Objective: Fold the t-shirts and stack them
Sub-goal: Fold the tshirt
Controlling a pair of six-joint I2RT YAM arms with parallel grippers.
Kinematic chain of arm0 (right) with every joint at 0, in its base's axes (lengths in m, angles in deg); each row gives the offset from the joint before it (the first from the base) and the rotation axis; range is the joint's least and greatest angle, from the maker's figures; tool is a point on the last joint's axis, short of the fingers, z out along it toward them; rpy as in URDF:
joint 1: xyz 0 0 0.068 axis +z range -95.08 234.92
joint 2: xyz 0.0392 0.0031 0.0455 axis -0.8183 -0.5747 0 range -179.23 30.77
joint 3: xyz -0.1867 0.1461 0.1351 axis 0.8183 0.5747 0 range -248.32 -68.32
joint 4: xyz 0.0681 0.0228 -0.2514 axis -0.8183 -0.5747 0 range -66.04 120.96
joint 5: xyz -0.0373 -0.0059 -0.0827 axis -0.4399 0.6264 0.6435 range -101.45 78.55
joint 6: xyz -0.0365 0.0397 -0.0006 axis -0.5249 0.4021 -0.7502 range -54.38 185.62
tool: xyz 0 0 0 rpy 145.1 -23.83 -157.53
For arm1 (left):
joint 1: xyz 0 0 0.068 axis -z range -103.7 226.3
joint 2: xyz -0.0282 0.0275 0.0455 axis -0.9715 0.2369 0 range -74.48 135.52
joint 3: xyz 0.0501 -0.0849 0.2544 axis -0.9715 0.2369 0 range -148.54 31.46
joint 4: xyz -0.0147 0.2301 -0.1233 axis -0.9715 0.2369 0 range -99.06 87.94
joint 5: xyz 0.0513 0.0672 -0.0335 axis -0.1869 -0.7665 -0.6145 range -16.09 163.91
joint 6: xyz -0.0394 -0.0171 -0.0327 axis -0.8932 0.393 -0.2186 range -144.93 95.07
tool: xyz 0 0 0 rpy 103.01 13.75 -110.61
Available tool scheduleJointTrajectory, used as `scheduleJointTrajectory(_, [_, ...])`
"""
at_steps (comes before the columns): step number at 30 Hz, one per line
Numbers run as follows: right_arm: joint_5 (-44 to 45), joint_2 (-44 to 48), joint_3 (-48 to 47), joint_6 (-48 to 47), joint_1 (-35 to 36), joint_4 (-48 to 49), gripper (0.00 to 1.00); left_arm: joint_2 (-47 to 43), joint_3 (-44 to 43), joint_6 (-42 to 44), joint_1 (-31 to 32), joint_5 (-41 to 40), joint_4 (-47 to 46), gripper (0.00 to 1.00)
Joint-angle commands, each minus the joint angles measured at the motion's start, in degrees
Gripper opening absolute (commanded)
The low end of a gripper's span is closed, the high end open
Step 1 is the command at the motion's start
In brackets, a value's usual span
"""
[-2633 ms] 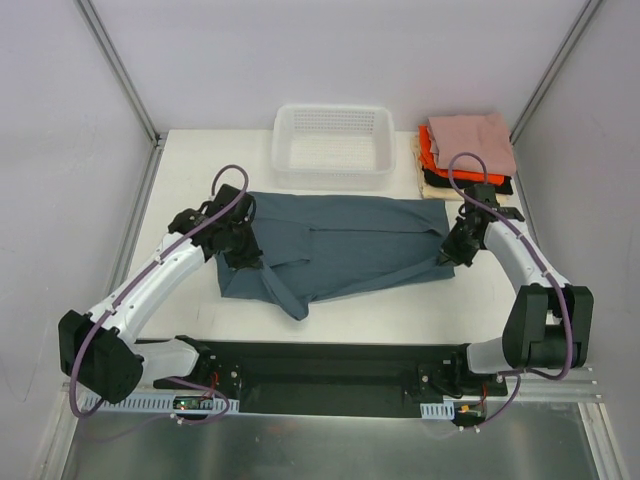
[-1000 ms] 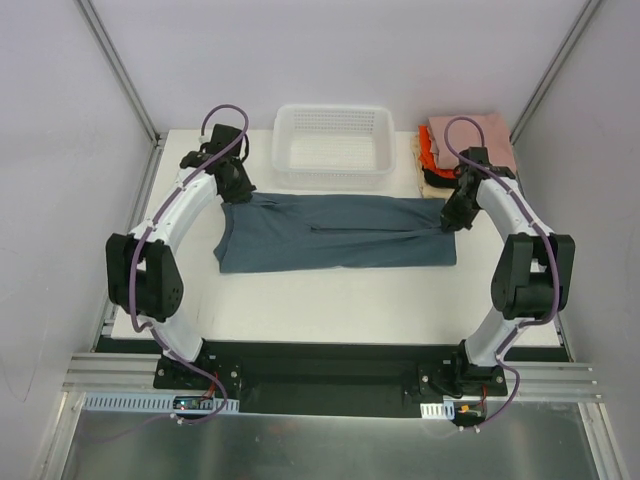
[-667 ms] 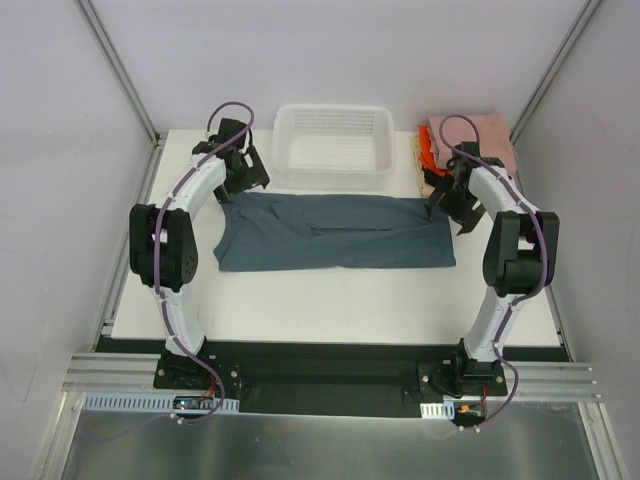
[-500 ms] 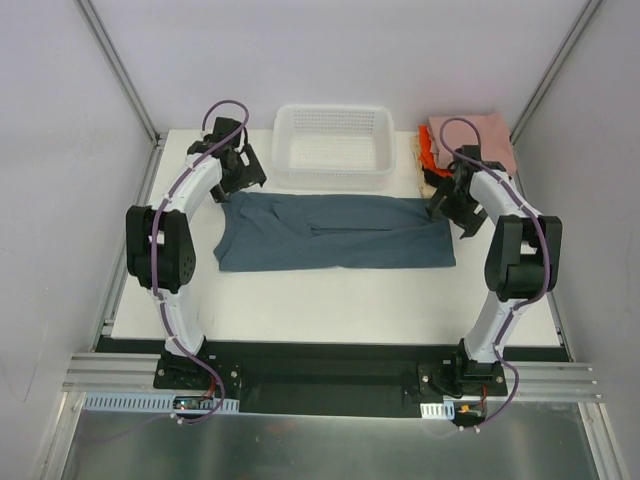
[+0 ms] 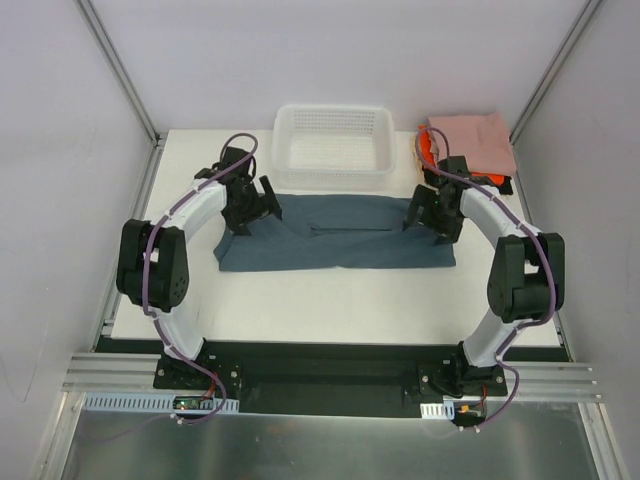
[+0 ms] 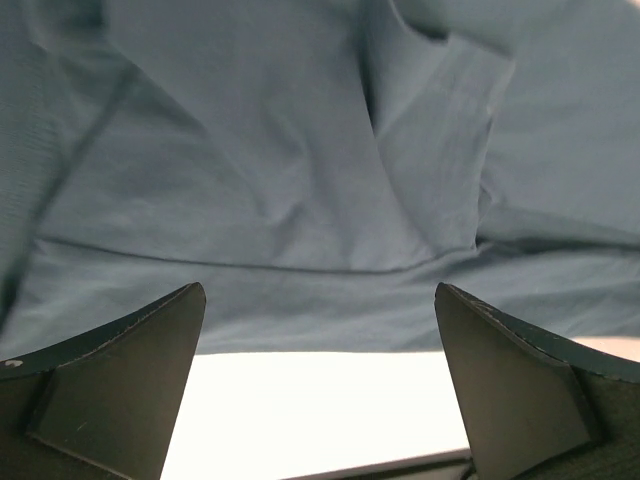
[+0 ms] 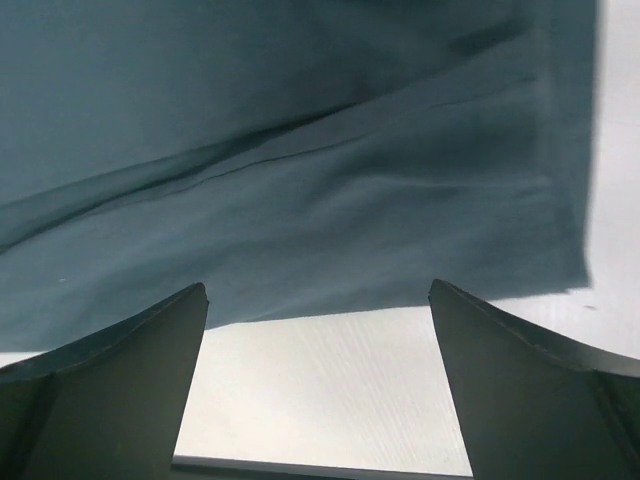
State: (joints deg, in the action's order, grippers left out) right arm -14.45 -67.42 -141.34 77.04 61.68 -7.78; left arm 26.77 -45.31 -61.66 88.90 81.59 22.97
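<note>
The slate blue-grey t-shirt lies flat on the white table as a long folded band, left to right. My left gripper hovers open over its left end, and my right gripper hovers open over its right end. In the left wrist view the shirt fills the upper part, and the gripper frames bare table with nothing between its fingers. The right wrist view shows the shirt's hem beyond the empty, open gripper. Folded t-shirts are stacked at the back right, dusty pink over orange-red and black.
A white mesh basket stands at the back, just behind the shirt's far edge. Grey walls close in the table on the left, right and back. The black base rail runs along the near edge.
Both grippers were shut on the shirt's far corners a second ago; they have opened, let go and moved inward over the shirt. Its near half was folded back earlier.
</note>
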Motion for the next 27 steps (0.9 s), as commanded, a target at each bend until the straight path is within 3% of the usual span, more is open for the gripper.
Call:
scheduleJointTrajectory(1, [-8.0, -4.0, -3.6, -2.0, 1.0, 3.1, 0.97, 1.6, 1.7, -1.7, 0.7, 3.6, -2.8, 0.99])
scheduleJointTrajectory(6, [-8.8, -10.1, -5.5, 1.1, 1.0, 1.3, 0.96, 5.3, 2.6, -1.8, 0.2, 2.1, -2.7, 0.99])
scheduleJointTrajectory(11, [-10.0, -6.1, 6.3, 1.2, 1.8, 2.9, 0.97, 7.9, 3.5, -1.8, -0.4, 1.5, -2.8, 0.99])
scheduleJointTrajectory(17, [-18.7, 0.7, 17.5, -5.2, 4.0, -1.5, 0.97, 11.6, 0.8, 0.2, -5.9, 1.4, -2.7, 0.99])
scheduleJointTrajectory(22, [-32.9, -1.6, 20.5, -7.9, 17.3, -4.9, 0.97, 17.8, -7.1, 2.0, -9.8, 2.2, -1.9, 0.99])
scheduleJointTrajectory(27, [-39.3, -5.2, 15.9, -8.2, 31.2, -5.5, 0.97, 25.6, -21.7, 3.2, -13.6, 2.9, 3.2, 0.99])
